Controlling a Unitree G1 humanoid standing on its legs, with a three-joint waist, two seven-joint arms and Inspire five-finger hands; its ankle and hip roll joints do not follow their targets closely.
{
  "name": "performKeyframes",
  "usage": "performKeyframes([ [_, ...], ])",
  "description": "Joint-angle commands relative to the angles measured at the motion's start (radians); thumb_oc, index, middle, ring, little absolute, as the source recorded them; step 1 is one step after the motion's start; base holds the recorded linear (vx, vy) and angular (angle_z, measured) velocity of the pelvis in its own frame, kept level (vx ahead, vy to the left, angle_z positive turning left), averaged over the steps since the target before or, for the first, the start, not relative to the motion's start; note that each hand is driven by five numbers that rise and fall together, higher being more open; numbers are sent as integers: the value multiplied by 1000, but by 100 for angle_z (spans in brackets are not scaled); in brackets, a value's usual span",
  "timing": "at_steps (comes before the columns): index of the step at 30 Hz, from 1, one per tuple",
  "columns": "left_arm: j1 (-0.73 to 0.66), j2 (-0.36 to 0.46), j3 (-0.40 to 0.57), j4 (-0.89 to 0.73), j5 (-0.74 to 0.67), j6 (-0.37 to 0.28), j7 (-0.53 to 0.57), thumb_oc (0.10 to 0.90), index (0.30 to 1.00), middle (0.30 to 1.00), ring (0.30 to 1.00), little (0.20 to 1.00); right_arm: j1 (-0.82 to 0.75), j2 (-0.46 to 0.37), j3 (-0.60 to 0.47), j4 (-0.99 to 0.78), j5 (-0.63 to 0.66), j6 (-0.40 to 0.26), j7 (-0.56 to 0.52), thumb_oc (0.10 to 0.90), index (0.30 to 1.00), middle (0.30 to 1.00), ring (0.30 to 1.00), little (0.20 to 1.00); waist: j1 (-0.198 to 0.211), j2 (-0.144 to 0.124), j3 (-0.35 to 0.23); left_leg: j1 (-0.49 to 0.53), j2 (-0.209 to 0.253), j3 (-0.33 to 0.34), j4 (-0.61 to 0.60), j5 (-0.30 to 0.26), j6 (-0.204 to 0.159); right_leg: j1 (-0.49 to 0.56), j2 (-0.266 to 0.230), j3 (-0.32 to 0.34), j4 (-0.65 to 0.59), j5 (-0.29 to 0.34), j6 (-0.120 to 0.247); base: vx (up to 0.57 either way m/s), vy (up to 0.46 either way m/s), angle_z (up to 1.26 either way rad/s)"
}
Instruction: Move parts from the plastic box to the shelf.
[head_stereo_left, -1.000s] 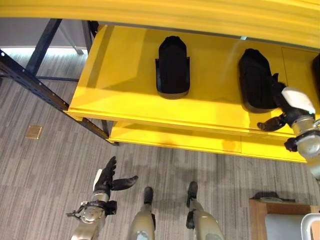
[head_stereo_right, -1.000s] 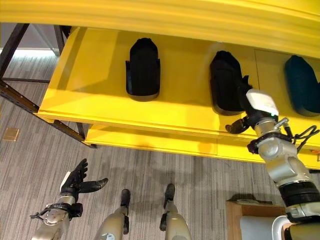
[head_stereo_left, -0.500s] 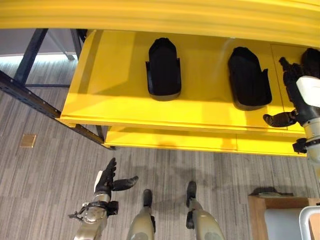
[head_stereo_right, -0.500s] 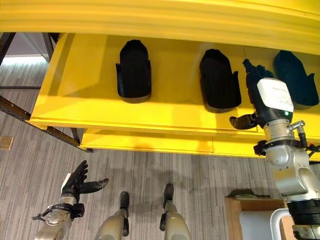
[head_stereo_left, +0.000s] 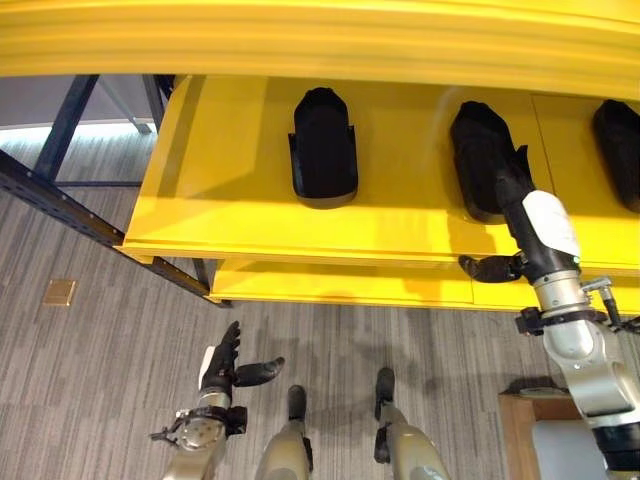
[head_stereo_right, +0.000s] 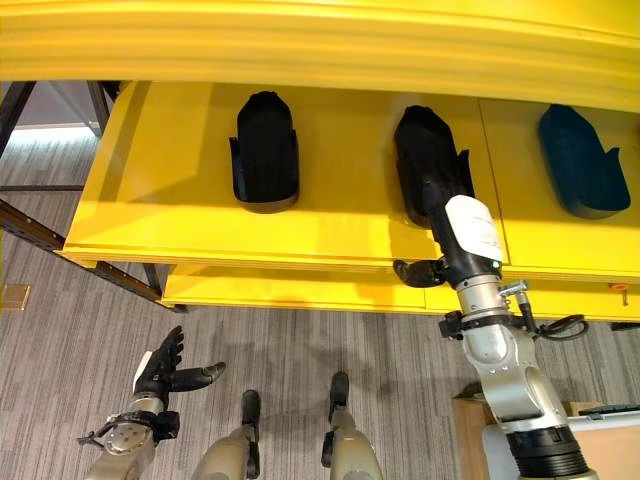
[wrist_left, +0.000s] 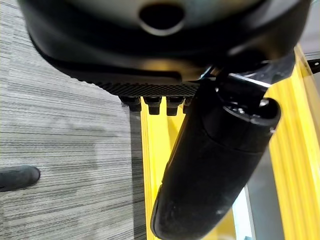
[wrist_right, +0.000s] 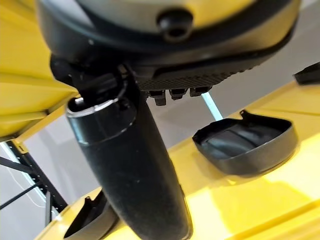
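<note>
Evidently, the right hand (head_stereo_right: 452, 215) is shown over the yellow shelf (head_stereo_right: 180, 215), its fingers straight and reaching across the near end of the middle black part (head_stereo_right: 425, 160), with the thumb spread out past the shelf's front edge; nothing is gripped. Compared with 0.5 s ago, when this hand was raised between the middle part and the part at the right (head_stereo_right: 577, 160), it has been swung back toward the middle part. Since the whole picture has also shifted, part of this change is to be ascribed to camera motion. 3 parts are seen lying on the shelf, well apart, the third being the part at the left (head_stereo_right: 264, 150); the move is judged to be an adjustment or a release of an already delivered part, not a fresh pick-up.

The left hand (head_stereo_left: 225, 362) is held low over the grey floor (head_stereo_left: 100, 330), fingers straight and relaxed, empty, as before.

The right eye view includes the whole right-hand part, which is cut by the frame edge in the left eye view. In the right wrist view the hollow upper side of a part (wrist_right: 245, 145) is revealed, resting on the shelf beyond the thumb. The plastic box cannot be made out.
</note>
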Motion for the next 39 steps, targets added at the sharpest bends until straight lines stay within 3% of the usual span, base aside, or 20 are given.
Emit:
performKeyframes([
  [1,13,39,11,-59,43,-52,34,900,1000,1000,1000,1000,-81,-35,-38,-89,-18,-58,-76,900,1000,1000,1000,1000,2,2,-75,-29,41,1,-50,62,-6,79,-55,-27,118,-159,80,0,0,0],
  [12,8,33,-8,-65,51,-49,53,900,1000,1000,1000,1000,-85,35,15,-128,27,-71,-98,900,1000,1000,1000,1000,-5,2,-74,-23,40,10,-48,56,-2,78,-56,-23,126,-164,81,0,0,0],
  [20,20,32,-22,-64,48,-44,60,900,1000,1000,1000,1000,-148,82,79,-141,131,-87,-108,900,1000,1000,1000,1000,2,0,-66,-26,40,9,-40,52,0,77,-58,-24,129,-165,81,6,0,-2],
  [33,28,63,-34,-73,10,-48,81,900,1000,1000,1000,1000,-380,178,163,-22,533,-91,-164,900,1000,1000,1000,1000,52,11,-18,-69,29,-7,-46,68,0,51,-70,-52,131,-160,78,10,0,5],
  [39,23,66,-40,-80,1,-49,82,900,1000,1000,1000,1000,-413,199,182,36,621,-96,-161,900,1000,1000,1000,1000,62,16,-4,-77,27,-7,-51,72,-1,43,-71,-56,128,-156,78,0,0,1],
])
